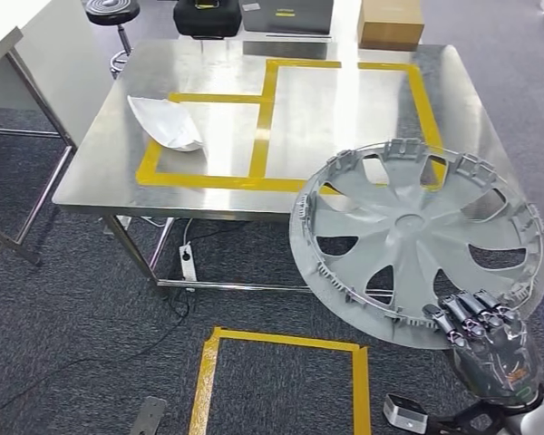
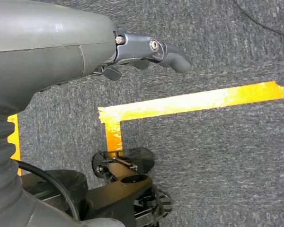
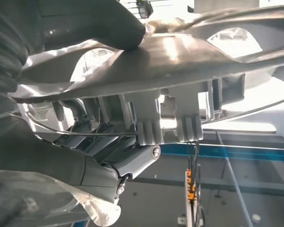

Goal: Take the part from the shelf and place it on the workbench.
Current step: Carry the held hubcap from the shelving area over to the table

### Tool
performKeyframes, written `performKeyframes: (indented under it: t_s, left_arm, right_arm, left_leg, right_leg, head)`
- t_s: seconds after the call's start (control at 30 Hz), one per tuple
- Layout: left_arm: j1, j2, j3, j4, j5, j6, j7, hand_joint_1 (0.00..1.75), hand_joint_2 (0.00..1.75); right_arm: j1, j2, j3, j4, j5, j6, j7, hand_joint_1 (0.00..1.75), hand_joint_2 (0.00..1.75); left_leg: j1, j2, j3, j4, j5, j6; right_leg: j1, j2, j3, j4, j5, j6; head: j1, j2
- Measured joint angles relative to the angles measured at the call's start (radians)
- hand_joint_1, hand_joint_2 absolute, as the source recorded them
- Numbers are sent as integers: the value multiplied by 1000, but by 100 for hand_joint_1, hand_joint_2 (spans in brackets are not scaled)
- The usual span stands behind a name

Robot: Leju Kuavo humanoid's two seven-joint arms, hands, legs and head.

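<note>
Head view: steel workbench (image 1: pixel 337 109) w/ yellow tape boxes fills upper centre; grey carpet around, another tape box on floor lower centre. White bag (image 1: pixel 167 124) lies in the left tape box, upper left of bench; right box bare. Cardboard box (image 1: pixel 390 23) and stool (image 1: pixel 111 11) sit past the far edge. Hubcap (image 1: pixel 418 237) is held tilted at lower right, its top rim overlapping the bench's near-right corner. Right hand (image 1: pixel 488 349) grips its lower rim, fingers curled over it; right wrist view shows thumb pressed on the face. Left hand (image 2: pixel 147 49) hangs over carpet, fingers fairly straight, holding nothing.
</note>
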Motion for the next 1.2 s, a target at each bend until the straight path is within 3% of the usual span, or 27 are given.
performKeyframes:
  t_s: [0.07,0.17,0.2,0.23,0.3,0.33,0.4,0.43,0.5,0.57,0.67,0.7,0.73,0.77,0.83,0.87,0.93,1.03,1.1,1.17,1.2]
  left_arm:
    - [-2,1,0,0,0,0,0,0,175]
    - [-1,1,0,0,0,-1,1,0,175]
    - [1,1,0,0,0,-1,1,0,175]
    - [2,1,0,0,-1,-1,1,0,175]
    - [3,2,0,0,-1,-1,1,0,175]
    - [3,2,0,0,-1,-1,1,0,175]
    - [3,2,0,0,-3,-1,2,0,175]
    - [4,2,0,0,-5,-1,2,0,175]
    - [6,3,-1,0,-14,-2,3,0,175]
    - [2,4,-2,0,-22,-3,4,0,175]
    - [-2,5,-7,0,-28,-5,4,0,175]
    - [-1,5,-8,0,-29,-5,4,0,175]
    - [0,6,-8,0,-30,-6,4,0,175]
    - [0,6,-9,0,-30,-6,4,0,175]
    - [0,7,-9,0,-31,-6,4,0,175]
    - [-1,7,-9,0,-31,-6,4,0,175]
    - [-2,8,-9,0,-33,-6,4,0,175]
    - [-3,10,-10,0,-34,-5,3,0,175]
    - [-4,11,-10,0,-34,-4,2,0,175]
    - [-2,11,-10,0,-34,-4,2,0,175]
    - [0,11,-10,0,-34,-4,2,0,175]
  right_arm:
    - [1,0,0,0,0,0,1,175,175]
    - [0,0,1,0,1,0,1,175,175]
    - [1,0,2,0,1,0,1,175,175]
    - [2,0,2,0,1,0,1,175,175]
    - [3,0,2,0,1,0,1,175,175]
    - [2,0,3,0,1,0,1,175,175]
    - [1,0,3,0,1,0,1,175,175]
    - [1,1,4,0,1,0,1,175,175]
    - [3,1,6,0,2,0,-2,175,175]
    - [3,3,8,-1,3,0,-6,175,175]
    - [3,8,15,-3,5,0,-13,175,175]
    - [4,10,18,-3,6,0,-15,175,175]
    - [5,11,19,-2,7,0,-15,175,175]
    - [6,12,20,-2,8,0,-16,175,175]
    - [6,13,22,-2,9,0,-16,175,175]
    - [5,14,22,-2,9,0,-16,175,175]
    - [4,15,24,-1,8,0,-16,175,175]
    - [4,19,25,0,8,0,-16,175,175]
    - [2,22,27,0,8,0,-15,175,175]
    - [0,24,28,0,7,0,-16,175,175]
    - [0,24,28,0,7,0,-16,175,175]
  left_leg:
    - [3,1,-35,69,-23,-11]
    - [11,3,-141,233,-86,-25]
    - [13,3,-164,252,-86,-27]
    - [14,3,-172,237,-65,-26]
    - [15,4,-147,126,26,-18]
    - [12,5,-133,74,52,-15]
    - [6,6,-117,14,68,-5]
    - [4,6,-116,11,60,-1]
    - [6,4,-100,-3,73,12]
    - [8,2,-83,-10,70,22]
    - [6,2,-74,-13,58,30]
    - [5,1,-69,-13,52,31]
    - [5,0,-61,-12,45,30]
    - [5,-1,-51,-12,38,29]
    - [5,-2,-32,-13,22,23]
    - [4,-3,-27,-14,16,18]
    - [2,-2,-22,-15,10,7]
    - [1,-1,-23,12,7,-8]
    - [4,2,-73,105,-9,-20]
    - [8,3,-149,219,-52,-29]
    - [9,3,-177,250,-67,-30]
  right_leg:
    - [-5,-2,19,-8,-4,-8]
    - [-6,-2,38,-10,-21,-13]
    - [-6,-1,46,-10,-27,-13]
    - [-6,0,55,-10,-35,-12]
    - [-6,0,72,-10,-51,-7]
    - [-6,0,82,-11,-59,-2]
    - [-4,0,90,-12,-69,9]
    - [-3,0,97,-9,-69,15]
    - [-4,0,97,6,-70,27]
    - [-6,0,63,67,-91,33]
    - [-6,1,-52,231,-159,40]
    - [-6,1,-82,259,-163,42]
    - [-6,0,-96,253,-143,42]
    - [-6,0,-92,213,-104,41]
    - [-5,0,-61,93,-19,36]
    - [-3,-1,-47,48,-3,31]
    - [2,-1,-34,18,-2,17]
    - [-4,-1,-9,3,1,-1]
    - [-8,-2,12,-4,-6,-9]
    - [-8,-2,26,-5,-19,-13]
    - [-8,-1,35,-5,-27,-13]
  head:
    - [-2,0]
    - [-3,0]
    - [-3,0]
    - [-4,0]
    - [-3,0]
    - [-3,0]
    - [-2,0]
    - [-2,0]
    - [-2,0]
    - [2,0]
    - [7,0]
    - [7,0]
    - [7,0]
    - [7,0]
    - [7,0]
    - [7,0]
    - [5,0]
    - [3,0]
    - [1,0]
    - [-1,0]
    - [-1,0]
